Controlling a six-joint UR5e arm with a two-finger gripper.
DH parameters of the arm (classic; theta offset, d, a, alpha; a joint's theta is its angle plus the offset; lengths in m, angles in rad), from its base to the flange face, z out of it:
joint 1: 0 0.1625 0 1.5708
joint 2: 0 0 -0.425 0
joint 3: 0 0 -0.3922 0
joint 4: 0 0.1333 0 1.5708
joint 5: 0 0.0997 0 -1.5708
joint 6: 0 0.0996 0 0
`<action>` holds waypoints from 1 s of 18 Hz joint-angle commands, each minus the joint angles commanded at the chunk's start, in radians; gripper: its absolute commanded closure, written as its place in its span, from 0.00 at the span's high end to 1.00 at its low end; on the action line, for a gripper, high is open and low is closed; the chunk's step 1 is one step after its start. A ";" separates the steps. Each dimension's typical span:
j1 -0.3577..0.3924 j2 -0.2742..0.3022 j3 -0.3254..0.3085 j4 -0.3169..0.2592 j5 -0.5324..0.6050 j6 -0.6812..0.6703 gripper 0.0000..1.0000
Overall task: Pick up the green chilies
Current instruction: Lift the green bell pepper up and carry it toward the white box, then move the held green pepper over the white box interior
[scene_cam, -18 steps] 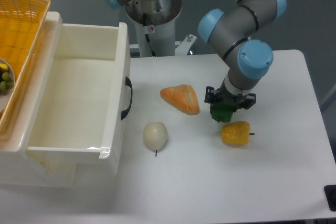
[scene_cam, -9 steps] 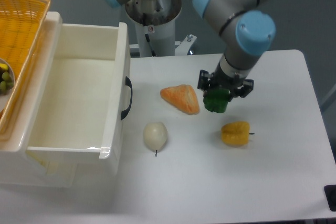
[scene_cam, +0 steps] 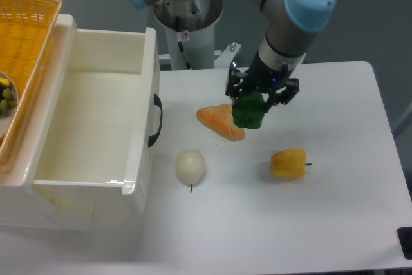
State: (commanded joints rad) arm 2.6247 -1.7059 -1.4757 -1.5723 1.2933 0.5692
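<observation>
While the hand (scene_cam: 252, 99) grips the green chilies (scene_cam: 248, 112), orange bread (scene_cam: 219, 122) lies beneath.

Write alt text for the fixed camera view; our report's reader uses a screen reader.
A robot gripper holds the green chilies above a white table, jaws shut on it. Below lie an orange bread wedge, a white onion and a yellow pepper, beside an open white drawer.
</observation>
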 joint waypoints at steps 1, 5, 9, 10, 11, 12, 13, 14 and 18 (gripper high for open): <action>-0.008 0.015 -0.002 -0.002 -0.017 -0.012 0.56; -0.021 0.054 -0.002 -0.006 -0.095 -0.119 0.56; -0.046 0.094 -0.012 -0.006 -0.138 -0.170 0.56; -0.048 0.101 -0.012 -0.011 -0.144 -0.184 0.56; -0.057 0.114 -0.012 -0.017 -0.152 -0.196 0.56; -0.064 0.123 -0.012 -0.020 -0.158 -0.210 0.56; -0.066 0.134 -0.012 -0.020 -0.160 -0.228 0.56; -0.067 0.143 -0.012 -0.022 -0.163 -0.244 0.56; -0.074 0.173 -0.017 -0.029 -0.204 -0.285 0.56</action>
State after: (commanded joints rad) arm 2.5510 -1.5325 -1.4926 -1.6015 1.0892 0.2839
